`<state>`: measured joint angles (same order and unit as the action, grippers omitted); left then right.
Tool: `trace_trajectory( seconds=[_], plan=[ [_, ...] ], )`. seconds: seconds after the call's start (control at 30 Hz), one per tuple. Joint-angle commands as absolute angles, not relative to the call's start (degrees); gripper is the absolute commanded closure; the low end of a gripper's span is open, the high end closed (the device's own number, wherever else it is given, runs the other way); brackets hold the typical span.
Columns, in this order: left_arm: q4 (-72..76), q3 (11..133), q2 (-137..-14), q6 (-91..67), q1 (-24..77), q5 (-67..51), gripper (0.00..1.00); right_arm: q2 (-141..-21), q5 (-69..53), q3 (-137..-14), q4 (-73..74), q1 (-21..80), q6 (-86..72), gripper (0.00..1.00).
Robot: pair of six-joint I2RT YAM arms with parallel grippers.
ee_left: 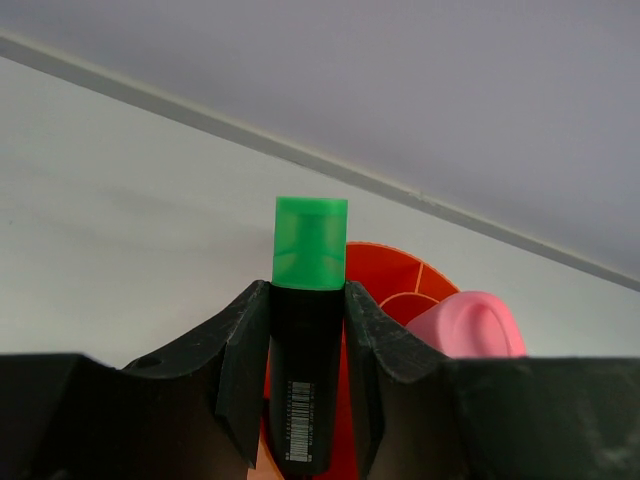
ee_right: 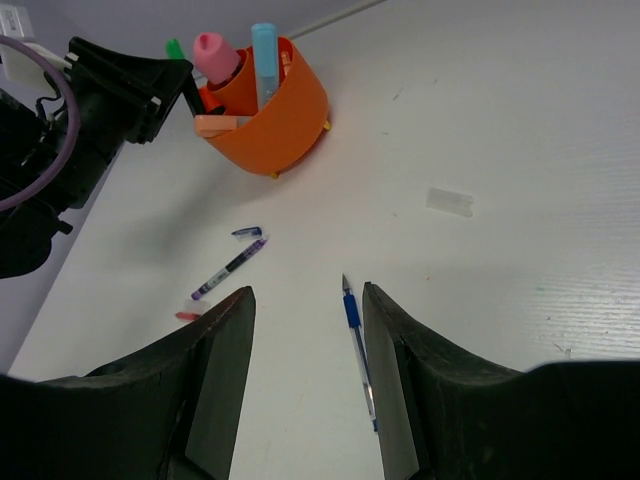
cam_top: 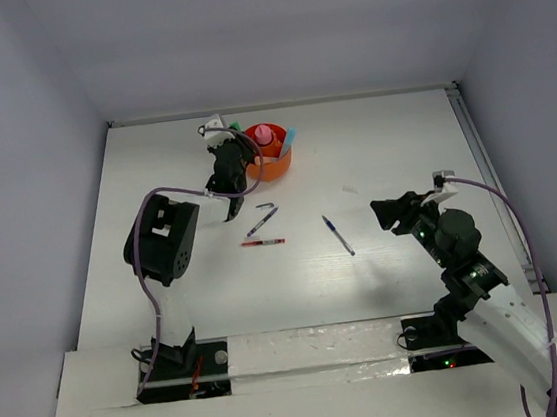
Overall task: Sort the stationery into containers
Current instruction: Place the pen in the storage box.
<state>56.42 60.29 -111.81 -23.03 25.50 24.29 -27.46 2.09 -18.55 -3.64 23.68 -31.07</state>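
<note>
Leftmost, the left gripper stands at the far side of the table, closed on a black-bodied marker with a green cap. The marker sits upright between the jaws, cap above the fingertips and a barcode label on the body below. Its lower end reaches toward the near-left rim of the orange cup; whether it has entered a compartment cannot be told.

Immediately to the right, the cup shows inner dividers and holds a stubby pink bottle, an upright light-blue marker and a peach piece lying across the rim.

Nearer the arms, three items lie on the bare table in a loose cluster: a small curved clip, a dark purple pen just beside it, and a red pen nearest the bases, lying crosswise.

Further right, a blue pen lies alone at a slant, well apart from the cluster. A small pale scrap rests beyond it.

Rightmost, the right gripper hangs above the table with its jaws apart and nothing between them. In the right wrist view the blue pen lies on the table below, just inside the right-hand finger.
</note>
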Motion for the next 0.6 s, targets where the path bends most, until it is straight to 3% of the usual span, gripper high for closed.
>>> trace_trajectory(
  seconds=[0.0,0.3,0.43,0.57],
  plan=[
    [60.38,59.24,-108.81,-23.38,26.45,25.84,0.75,-27.16,1.67,-18.54,-6.77,23.64,-29.97,0.47],
    [59.42,59.24,-105.12,-21.18,28.12,28.82,0.59,-27.77,1.58,-18.63,-6.77,23.64,-29.97,0.47],
    [59.24,58.71,-103.45,-21.01,28.12,29.18,0.46,-28.04,1.58,-18.63,-6.77,23.64,-29.88,0.46],
    [58.45,57.40,-99.07,-21.44,28.12,29.09,0.39,-30.23,0.97,-18.98,-7.38,23.64,-29.62,0.44]
  ],
)
